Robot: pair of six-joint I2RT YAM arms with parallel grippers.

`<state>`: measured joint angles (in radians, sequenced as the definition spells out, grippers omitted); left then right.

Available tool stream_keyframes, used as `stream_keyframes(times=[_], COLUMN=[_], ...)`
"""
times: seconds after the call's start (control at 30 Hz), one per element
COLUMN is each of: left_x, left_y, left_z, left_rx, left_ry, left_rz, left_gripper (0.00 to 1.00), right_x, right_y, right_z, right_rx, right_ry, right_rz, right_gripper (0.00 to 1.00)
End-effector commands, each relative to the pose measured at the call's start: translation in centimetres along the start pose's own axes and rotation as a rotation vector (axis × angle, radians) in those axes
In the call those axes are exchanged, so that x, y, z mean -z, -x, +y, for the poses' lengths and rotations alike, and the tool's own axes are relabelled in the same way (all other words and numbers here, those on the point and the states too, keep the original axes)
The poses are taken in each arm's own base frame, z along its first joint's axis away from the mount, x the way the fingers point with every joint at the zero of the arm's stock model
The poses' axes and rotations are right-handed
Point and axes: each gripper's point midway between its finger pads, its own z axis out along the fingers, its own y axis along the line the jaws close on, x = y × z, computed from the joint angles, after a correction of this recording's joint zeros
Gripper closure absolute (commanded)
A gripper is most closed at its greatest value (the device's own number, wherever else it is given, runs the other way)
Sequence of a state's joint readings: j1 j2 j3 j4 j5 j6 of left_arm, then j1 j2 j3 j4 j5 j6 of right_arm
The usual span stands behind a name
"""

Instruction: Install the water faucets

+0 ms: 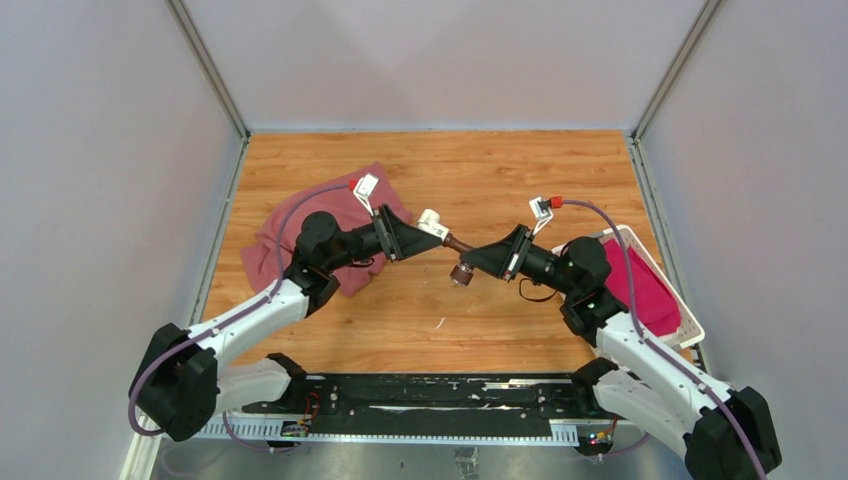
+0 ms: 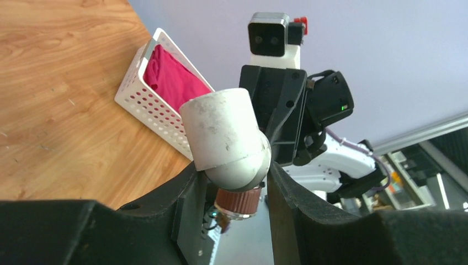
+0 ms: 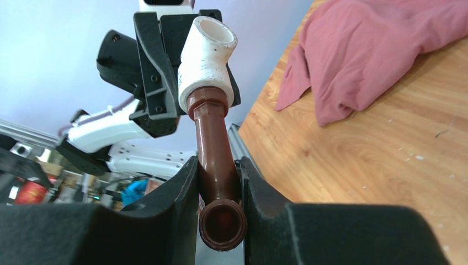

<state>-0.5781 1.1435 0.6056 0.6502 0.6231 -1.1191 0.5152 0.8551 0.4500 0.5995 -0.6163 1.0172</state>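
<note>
We see both arms meeting in the air above the middle of the wooden table (image 1: 500,170), which we judge keeps the joint clear of the boards so one part can turn against the other. The pink cloth (image 1: 290,245) and the white basket (image 1: 690,330) lie off to either side, out of the work. The left gripper (image 2: 232,182) is clamped on the white fitting (image 2: 223,138), holding it steady as the fixed half. The right gripper (image 3: 219,182) is closed on the body of the brown tap (image 3: 215,149), whose collared end sits at the fitting's mouth. This grip suits twisting it in, though we cannot tell how deep the thread sits.
</note>
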Motion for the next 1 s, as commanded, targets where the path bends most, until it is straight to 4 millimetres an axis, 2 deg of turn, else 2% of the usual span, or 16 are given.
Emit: stream_keyframes(times=[0.0, 0.1, 0.17, 0.27, 0.37, 0.4, 0.47, 0.57, 0.67, 0.7, 0.83, 0.87, 0.97], left_x=[0.5, 1.1, 1.7, 2.4, 2.5, 2.5, 2.5, 2.7, 3.1, 3.2, 3.4, 3.5, 3.6], left_y=[-1.4, -1.9, -1.9, -1.9, -1.9, -2.0, -2.1, -2.7, -3.2, -3.2, -2.1, -2.2, -1.7], left_z=[-1.8, -2.6, -4.0, -5.1, -5.1, -4.9, -4.7, -4.5, -4.8, -4.9, -5.1, -4.1, -3.2], left_rx=[-0.203, -0.293, -0.36, -0.412, -0.413, -0.404, -0.383, -0.355, -0.326, -0.319, -0.283, -0.245, -0.204], left_ry=[-0.104, -0.156, -0.228, -0.277, -0.27, -0.26, -0.242, -0.233, -0.239, -0.233, -0.12, -0.054, 0.076], left_rz=[0.076, 0.081, 0.06, 0.029, 0.029, 0.036, 0.051, 0.079, 0.101, 0.106, 0.123, 0.141, 0.196], left_gripper=[1.0, 1.0, 1.0, 1.0, 1.0, 1.0, 0.99, 0.82, 0.54, 0.48, 0.36, 0.34, 0.34], right_x=[-0.3, -0.4, -0.5, -0.7, -0.6, -0.5, 0.0, 0.9, 1.5, 1.7, 2.5, 2.8, 3.5], right_y=[0.7, 0.1, -0.5, -1.4, -1.6, -1.7, -0.9, 0.8, 2.0, 1.9, 2.1, 2.1, 1.9], right_z=[1.7, 1.1, 0.6, 0.8, 1.2, 0.7, 1.0, 2.0, 3.0, 3.0, 3.4, 3.4, 3.1], right_rx=[-0.183, -0.317, -0.401, -0.498, -0.461, -0.42, -0.333, -0.222, -0.106, -0.074, 0.086, 0.13, 0.269], right_ry=[-0.008, -0.027, -0.03, -0.008, -0.007, -0.054, -0.092, -0.12, -0.137, -0.151, -0.179, -0.19, -0.199], right_rz=[0.01, 0.022, 0.042, 0.1, 0.131, 0.135, 0.101, 0.024, 0.0, 0.009, 0.048, 0.06, 0.099], right_gripper=[1.0, 1.0, 1.0, 1.0, 1.0, 1.0, 1.0, 1.0, 1.0, 1.0, 1.0, 1.0, 1.0])
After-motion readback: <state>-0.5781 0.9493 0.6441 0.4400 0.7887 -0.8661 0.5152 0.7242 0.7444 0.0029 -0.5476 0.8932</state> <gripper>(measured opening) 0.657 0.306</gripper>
